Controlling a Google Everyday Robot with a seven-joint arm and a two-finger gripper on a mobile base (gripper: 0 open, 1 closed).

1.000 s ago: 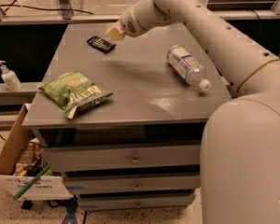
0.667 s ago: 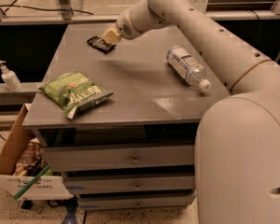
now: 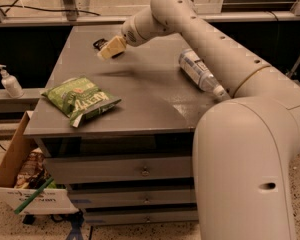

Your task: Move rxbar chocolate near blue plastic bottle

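Note:
The rxbar chocolate (image 3: 98,44) is a small black wrapper at the far left of the grey table top (image 3: 140,94). Mainly its left end shows, because my gripper (image 3: 111,48) sits right over it, at or just above the table surface. The blue plastic bottle (image 3: 199,72) lies on its side at the right of the table, cap toward the front, well apart from the bar. My arm reaches in from the right, passing above the bottle.
A large green chip bag (image 3: 81,100) lies at the table's front left. A small white pump bottle (image 3: 10,82) stands on a ledge to the left. An open cardboard box (image 3: 17,184) with items sits on the floor at the lower left. Drawers are below the table top.
My gripper has moved down and to the left onto the rxbar, which now is mostly covered. The bottle and the green bag have not moved.

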